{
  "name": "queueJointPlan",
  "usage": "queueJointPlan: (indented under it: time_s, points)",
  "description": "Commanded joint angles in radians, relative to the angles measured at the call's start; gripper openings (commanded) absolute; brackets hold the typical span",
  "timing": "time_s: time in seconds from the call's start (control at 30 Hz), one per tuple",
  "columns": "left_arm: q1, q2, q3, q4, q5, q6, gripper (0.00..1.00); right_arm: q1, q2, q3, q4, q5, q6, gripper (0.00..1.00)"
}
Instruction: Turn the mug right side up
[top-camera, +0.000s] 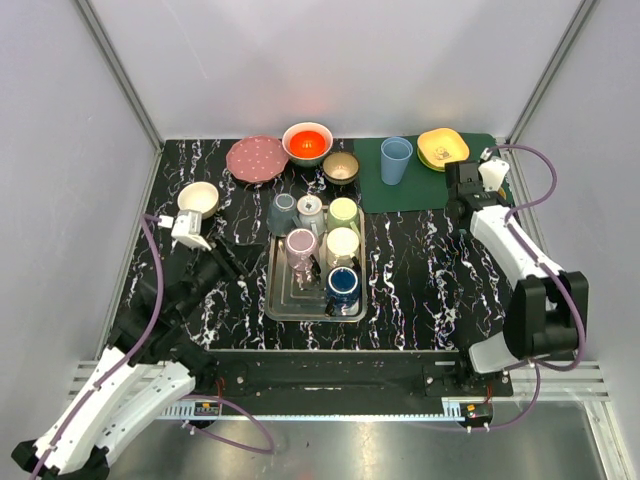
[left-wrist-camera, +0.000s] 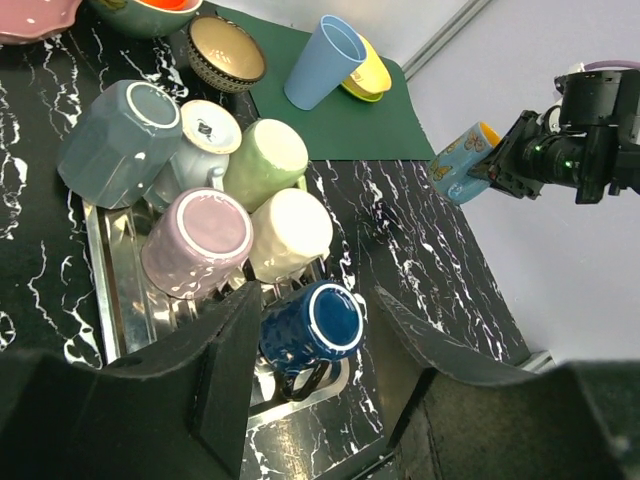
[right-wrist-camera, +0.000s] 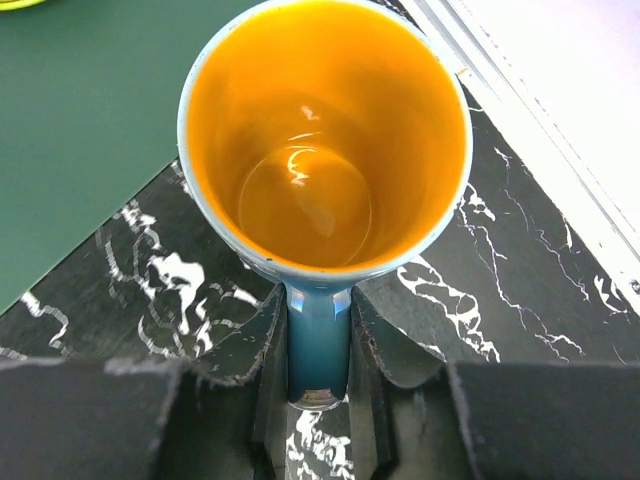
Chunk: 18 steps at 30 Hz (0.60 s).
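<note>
The mug (right-wrist-camera: 325, 130) is light blue with an orange inside. In the right wrist view I look straight into its open mouth. My right gripper (right-wrist-camera: 318, 335) is shut on its blue handle (right-wrist-camera: 318, 350), near the table's far right by the green mat (right-wrist-camera: 90, 110). In the left wrist view the mug (left-wrist-camera: 458, 165) hangs tilted from the right gripper (left-wrist-camera: 505, 158), with its mouth towards the gripper. In the top view the right gripper (top-camera: 463, 188) hides the mug. My left gripper (left-wrist-camera: 318, 296) is open and empty by the tray's left edge, pointing towards the mugs.
A metal tray (top-camera: 277, 300) at the table's middle holds several upside-down mugs. At the back stand a pink plate (top-camera: 256, 158), a red bowl (top-camera: 307, 142), a dark bowl (top-camera: 341, 167), a blue cup (top-camera: 396, 160) and a yellow dish (top-camera: 443, 147). A cream bowl (top-camera: 199, 197) sits far left.
</note>
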Motion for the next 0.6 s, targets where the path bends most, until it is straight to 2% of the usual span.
queueJointPlan:
  time_s: [0.0, 0.2, 0.43, 0.57]
  points:
    - [0.005, -0.041, -0.021, -0.024, -0.056, 0.019, 0.49, -0.064, 0.056, 0.076, 0.153, 0.070, 0.001, 0.00]
    - [0.005, -0.073, -0.043, -0.044, -0.070, 0.021, 0.49, -0.133, 0.138, 0.048, 0.240, 0.015, -0.046, 0.00]
    - [0.005, -0.064, -0.067, -0.048, -0.057, -0.002, 0.49, -0.142, 0.190, 0.025, 0.283, -0.047, -0.054, 0.00]
    - [0.005, -0.050, -0.073, -0.045, -0.054, -0.009, 0.56, -0.144, 0.227, 0.007, 0.273, -0.079, -0.039, 0.00]
